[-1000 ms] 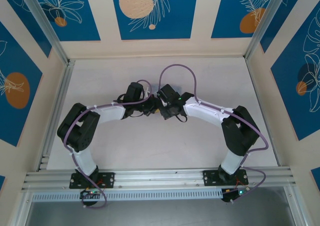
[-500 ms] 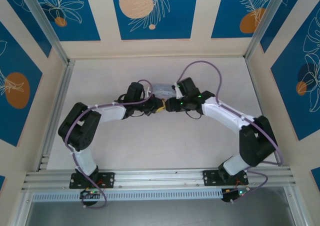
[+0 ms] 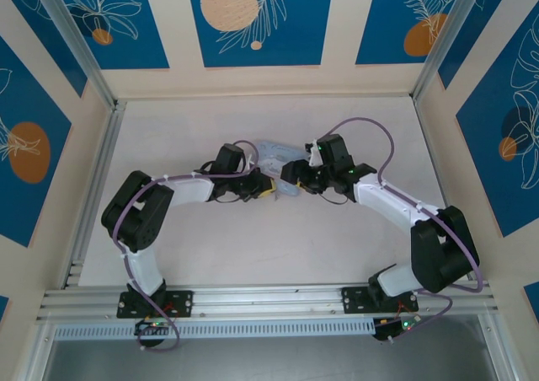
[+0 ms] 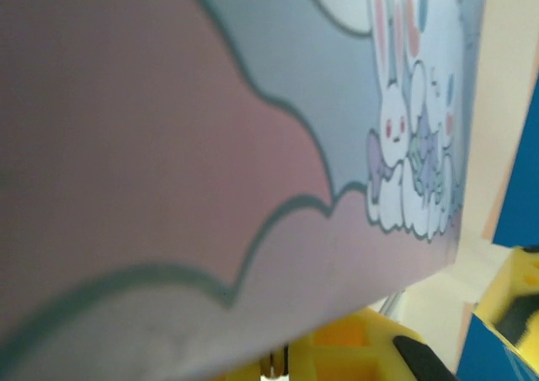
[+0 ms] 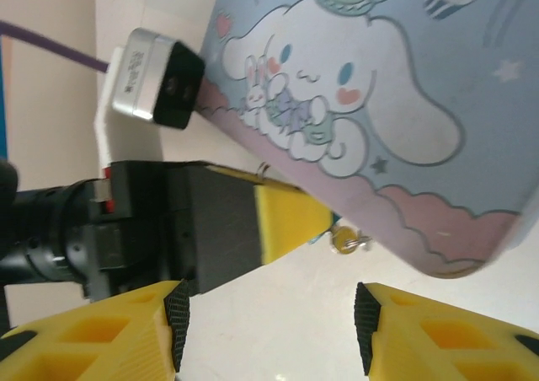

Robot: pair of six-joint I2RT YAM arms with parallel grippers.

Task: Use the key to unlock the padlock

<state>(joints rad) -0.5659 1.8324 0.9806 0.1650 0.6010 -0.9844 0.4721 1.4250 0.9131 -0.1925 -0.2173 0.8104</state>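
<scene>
We find the right jaws newly spread, withdrawn from the tin [image 5: 362, 86]; left jaws pressed together at its edge; the key [image 5: 347, 240], seemingly, hangs released.

The key [image 5: 345, 240] is a tiny brass-yellow piece with a small pale metal loop on it, sitting right against the pink edge of the cartoon tin [image 5: 370, 103], over the white table [image 5: 278, 313]; its finer shape is too small to tell
</scene>
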